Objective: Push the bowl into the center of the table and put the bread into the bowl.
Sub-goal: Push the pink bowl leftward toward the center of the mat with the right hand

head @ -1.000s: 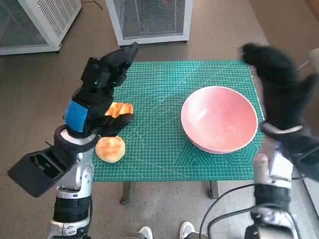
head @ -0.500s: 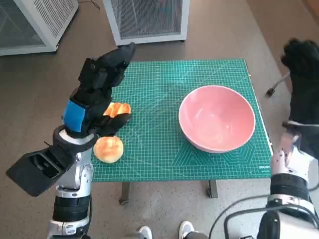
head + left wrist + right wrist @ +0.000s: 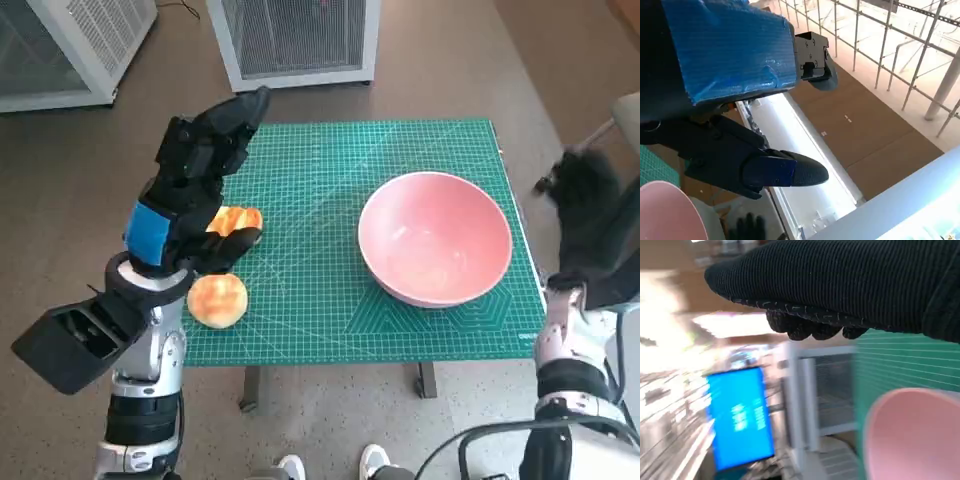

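Bowl (image 3: 436, 238) right of center (empty); right hand (image 3: 590, 225) blurred, beside.

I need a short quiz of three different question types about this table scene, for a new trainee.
1. True or false: the pink bowl has bread in it.
2. Which hand is beside the bowl, off the table's edge? A. left hand B. right hand
3. Fill in: the two pieces of bread lie on the green ____.

Key: 1. False, the bowl is empty. 2. B. 3. mat.
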Robot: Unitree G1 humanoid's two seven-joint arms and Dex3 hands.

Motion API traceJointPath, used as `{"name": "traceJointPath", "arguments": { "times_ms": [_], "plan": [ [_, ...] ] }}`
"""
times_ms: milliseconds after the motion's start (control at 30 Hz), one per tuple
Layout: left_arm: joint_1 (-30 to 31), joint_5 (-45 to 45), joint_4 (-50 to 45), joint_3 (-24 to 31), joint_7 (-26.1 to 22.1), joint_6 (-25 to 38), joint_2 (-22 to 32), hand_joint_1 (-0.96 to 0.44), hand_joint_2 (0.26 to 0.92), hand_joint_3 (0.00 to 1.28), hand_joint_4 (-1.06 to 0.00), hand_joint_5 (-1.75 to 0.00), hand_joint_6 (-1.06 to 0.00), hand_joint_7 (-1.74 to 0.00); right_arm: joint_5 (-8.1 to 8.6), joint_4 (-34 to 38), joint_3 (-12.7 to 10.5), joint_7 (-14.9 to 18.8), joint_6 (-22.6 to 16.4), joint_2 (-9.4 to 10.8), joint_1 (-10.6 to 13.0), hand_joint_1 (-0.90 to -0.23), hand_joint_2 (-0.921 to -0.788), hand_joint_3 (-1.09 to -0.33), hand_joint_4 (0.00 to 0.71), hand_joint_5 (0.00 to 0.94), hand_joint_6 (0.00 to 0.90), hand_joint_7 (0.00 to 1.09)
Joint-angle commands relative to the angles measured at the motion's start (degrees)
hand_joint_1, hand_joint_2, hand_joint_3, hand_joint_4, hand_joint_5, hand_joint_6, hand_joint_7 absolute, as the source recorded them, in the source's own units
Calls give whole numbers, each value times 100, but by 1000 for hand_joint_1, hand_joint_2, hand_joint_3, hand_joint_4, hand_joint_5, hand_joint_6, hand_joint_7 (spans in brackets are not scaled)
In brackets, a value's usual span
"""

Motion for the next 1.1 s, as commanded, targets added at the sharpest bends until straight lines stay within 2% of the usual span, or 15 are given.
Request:
{"name": "traceJointPath", "arguments": {
  "times_ms": [33,167,267,467,767,933,1100],
  "plan": [
    [49,-21,-65,48,-30,-50,65,-653,921,292,-202,-14,-30,-601,-128,192,1,-170,347,155,263,-440,-921,-731,324,0,128,561],
    [79,-9,-88,66,-36,-48,95,-650,921,292,-201,-13,-34,-593,-134,228,-12,-177,438,276,309,-441,-921,-736,316,0,137,523],
    [104,12,-115,72,-33,-44,112,-648,921,291,-197,-10,-38,-586,-160,240,-6,-166,467,369,322,-461,-921,-713,303,1,141,491],
    [138,57,-139,89,-8,-46,150,-648,921,289,-193,-6,-43,-576,-337,264,77,-227,585,530,280,-482,-921,-692,306,4,142,466],
    [188,108,-168,122,14,-46,227,-654,921,291,-192,-5,-56,-552,-320,251,58,-149,751,853,88,-507,-921,-685,323,10,175,462],
    [234,81,-206,144,11,-24,284,-661,921,289,-187,-1,-73,-518,-334,244,78,-126,751,1076,-81,-502,-921,-681,328,11,188,464],
    [317,71,-298,157,22,5,308,-667,921,288,-186,-1,-89,-489,-360,253,101,-72,744,1215,-173,-492,-921,-682,332,11,192,462]
  ]
}}
